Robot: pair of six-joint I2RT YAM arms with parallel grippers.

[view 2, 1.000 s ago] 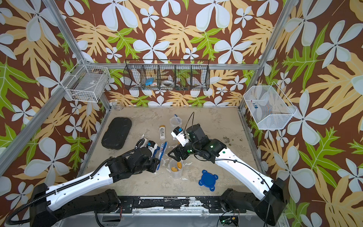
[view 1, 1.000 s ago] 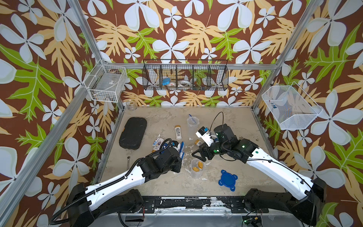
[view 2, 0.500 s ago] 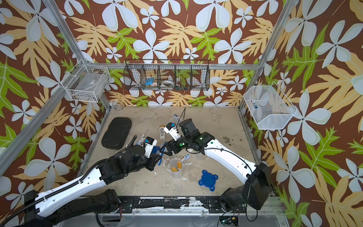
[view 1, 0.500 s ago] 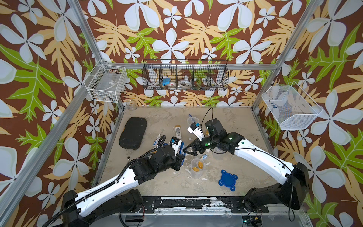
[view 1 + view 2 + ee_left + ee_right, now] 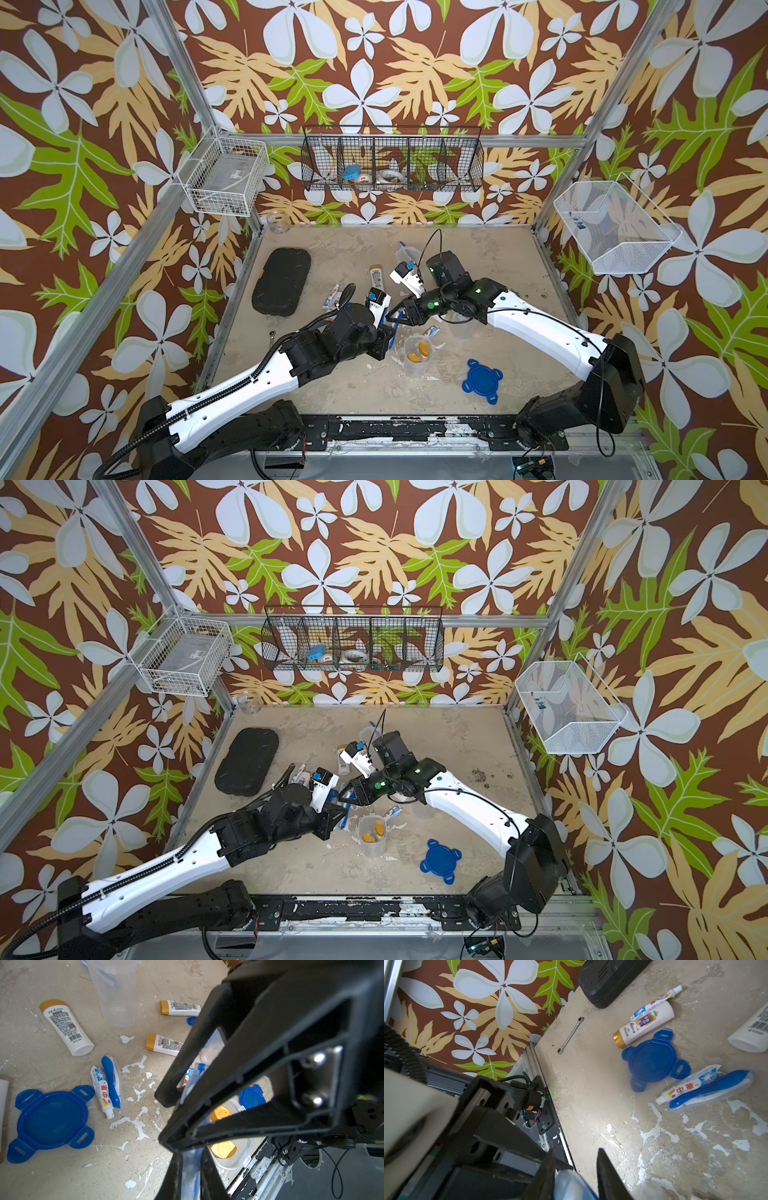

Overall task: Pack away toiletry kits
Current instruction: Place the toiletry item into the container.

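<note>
Blue lids [image 5: 49, 1120]: two, flat, four tabs each, lying on the table [image 5: 62, 1178].
Cups [image 5: 415, 359]: three, clear plastic, round.
Bottles [image 5: 66, 1028]: six in the left wrist view, white with gold caps; four lie flat, two sit in the front cup.
Left gripper [image 5: 190, 1157]: pinched tight on a wrapped blue-white toothbrush [image 5: 190, 1178], beside the front cup.
Right gripper [image 5: 575, 1153]: narrow, one finger each side of that toothbrush; can't tell if it squeezes.
Table: rough grey, white flecks.
</note>
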